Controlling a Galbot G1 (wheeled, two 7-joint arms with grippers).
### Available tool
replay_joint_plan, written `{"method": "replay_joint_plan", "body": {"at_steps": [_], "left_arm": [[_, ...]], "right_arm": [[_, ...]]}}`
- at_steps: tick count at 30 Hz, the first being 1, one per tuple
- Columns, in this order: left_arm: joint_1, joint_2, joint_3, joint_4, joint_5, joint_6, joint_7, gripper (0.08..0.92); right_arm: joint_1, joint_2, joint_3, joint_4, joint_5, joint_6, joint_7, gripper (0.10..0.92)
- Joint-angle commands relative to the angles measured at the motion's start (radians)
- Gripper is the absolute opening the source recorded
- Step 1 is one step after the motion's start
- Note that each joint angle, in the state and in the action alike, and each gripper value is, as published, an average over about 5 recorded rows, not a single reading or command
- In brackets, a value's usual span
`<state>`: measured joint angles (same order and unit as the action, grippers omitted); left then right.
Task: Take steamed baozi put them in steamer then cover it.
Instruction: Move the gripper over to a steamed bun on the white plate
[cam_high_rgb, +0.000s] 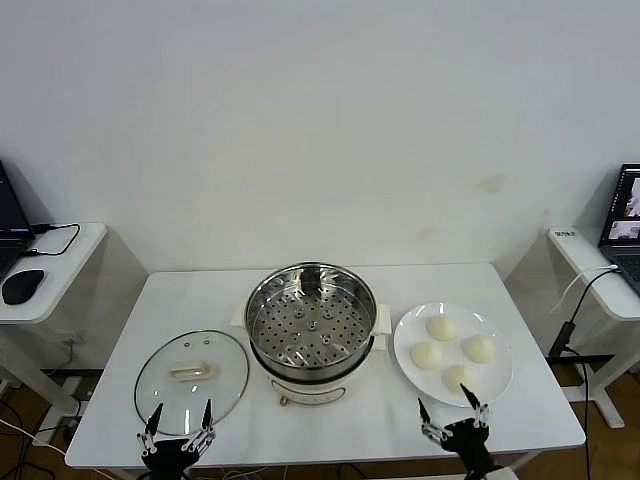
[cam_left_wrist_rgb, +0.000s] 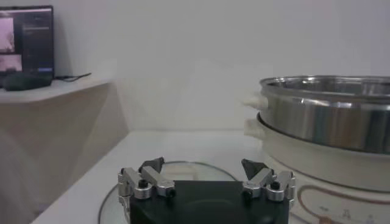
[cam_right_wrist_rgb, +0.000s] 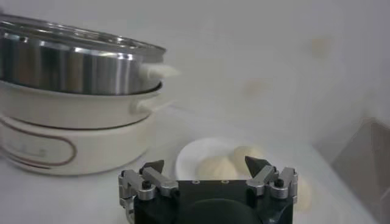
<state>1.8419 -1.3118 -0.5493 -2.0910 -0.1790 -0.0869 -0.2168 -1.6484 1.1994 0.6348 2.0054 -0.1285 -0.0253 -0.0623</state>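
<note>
White desk (cam_high_rgb: 200, 300): steamer (cam_high_rgb: 311, 320) centre, baozi (cam_high_rgb: 440, 327) plate (cam_high_rgb: 405, 345) at 3 o'clock; right hand (cam_high_rgb: 452, 412) released, left hand (cam_high_rgb: 179, 420) released too; descend squarely, grip gently.

both arms cut off below, laptop (cam_high_rgb: 625, 215) cropped

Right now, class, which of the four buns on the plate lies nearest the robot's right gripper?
The baozi at the plate's near edge, just ahead of the open right gripper. The other three sit farther back toward the wall.
</note>
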Motion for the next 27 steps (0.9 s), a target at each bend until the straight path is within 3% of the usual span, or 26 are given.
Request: {"method": "replay_joint_plan", "body": {"at_steps": [1, 11, 20, 27], "left_arm": [[-0.018, 0.003, -0.028, -0.007, 0.018, 0.027, 0.019, 0.823], [-0.071, 0.011, -0.044, -0.008, 0.005, 0.080, -0.011, 0.823], [-0.093, 0.005, -0.040, -0.013, 0.023, 0.108, -0.011, 0.823], [-0.099, -0.002, -0.043, -0.006, 0.037, 0.108, -0.016, 0.823]], "right_arm": [[0.057, -0.037, 0.038, 0.007, -0.100, -0.017, 0.016, 0.823], [0.355, -0.321, 0.078, -0.118, -0.378, -0.071, -0.268, 0.823], [0.665, -0.566, -0.162, -0.332, -0.376, -0.061, -0.599, 0.823], [1.019, -0.655, -0.524, -0.506, -0.314, -0.027, -0.769, 0.823]]}}
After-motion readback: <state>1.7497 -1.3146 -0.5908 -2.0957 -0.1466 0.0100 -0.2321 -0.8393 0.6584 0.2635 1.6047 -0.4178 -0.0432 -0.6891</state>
